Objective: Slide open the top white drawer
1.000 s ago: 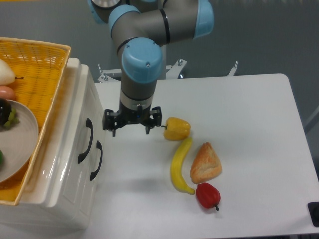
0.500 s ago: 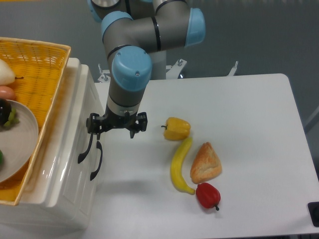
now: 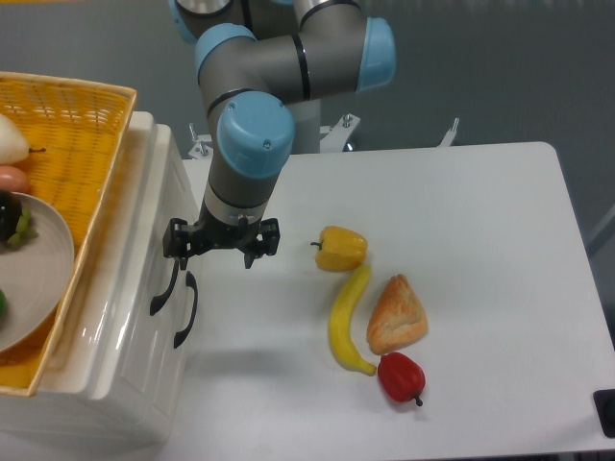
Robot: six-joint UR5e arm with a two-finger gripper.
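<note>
The white cabinet stands at the left, seen from above. The top white drawer (image 3: pixel 142 252) is shut, and its curved black handle (image 3: pixel 160 291) lies on the front panel. Just right of it is the lower drawer's black handle (image 3: pixel 186 310). My gripper (image 3: pixel 220 239) hangs open in front of the cabinet, pointing down. Its left finger (image 3: pixel 176 239) sits right at the upper end of the top drawer's handle; I cannot tell whether they touch. The right finger (image 3: pixel 265 237) is over the table. Nothing is held between the fingers.
A yellow wicker basket (image 3: pixel 91 144) with a plate and produce rests on the cabinet top. On the white table (image 3: pixel 480 240) lie a yellow pepper (image 3: pixel 341 248), a banana (image 3: pixel 347 309), a pastry (image 3: pixel 396 313) and a red pepper (image 3: pixel 401 376).
The gripper has travelled left from near the yellow pepper to the cabinet front; over the last half second it only crept slightly further left. The drawer has not moved.
</note>
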